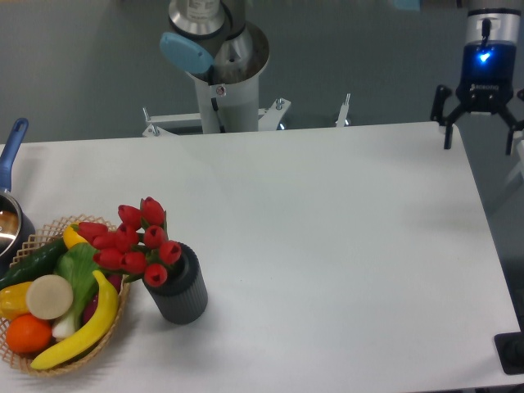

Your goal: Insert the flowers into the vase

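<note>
The flowers (137, 240), a bunch of red tulip buds, lean out to the left from the mouth of the vase (179, 289), a short dark ribbed cylinder standing at the table's front left. Their stems go down into the vase and are hidden there. My gripper (480, 137) hangs far away over the table's back right corner, fingers spread open and pointing down, with nothing between them.
A woven basket (31, 356) of fruit and vegetables stands close to the vase's left side. A blue-handled pot (11, 176) sits at the left edge. The arm's base column (223, 78) stands behind the table's back edge.
</note>
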Controlling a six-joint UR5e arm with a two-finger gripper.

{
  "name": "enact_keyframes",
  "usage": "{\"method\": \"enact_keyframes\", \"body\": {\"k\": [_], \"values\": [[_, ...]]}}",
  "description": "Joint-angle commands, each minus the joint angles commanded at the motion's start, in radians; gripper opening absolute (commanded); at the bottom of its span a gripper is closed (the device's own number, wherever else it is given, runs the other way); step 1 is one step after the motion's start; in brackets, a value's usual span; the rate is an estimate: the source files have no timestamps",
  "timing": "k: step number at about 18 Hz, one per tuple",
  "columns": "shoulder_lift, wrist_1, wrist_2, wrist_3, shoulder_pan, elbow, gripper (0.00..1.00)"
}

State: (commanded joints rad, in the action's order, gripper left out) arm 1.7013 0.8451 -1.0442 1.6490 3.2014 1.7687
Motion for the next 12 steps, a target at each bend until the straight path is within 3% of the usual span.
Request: {"method": "enact_keyframes", "body": {"k": [4,7,12], "values": [[-0.040,0.060,-0.130,0.104,0.000,-0.003,1.00],[-0.055,0.159,-0.198,0.256,0.023,-0.023,1.00],[-0.065,0.325,-0.209,0.429,0.101,-0.068,1.00]]}}
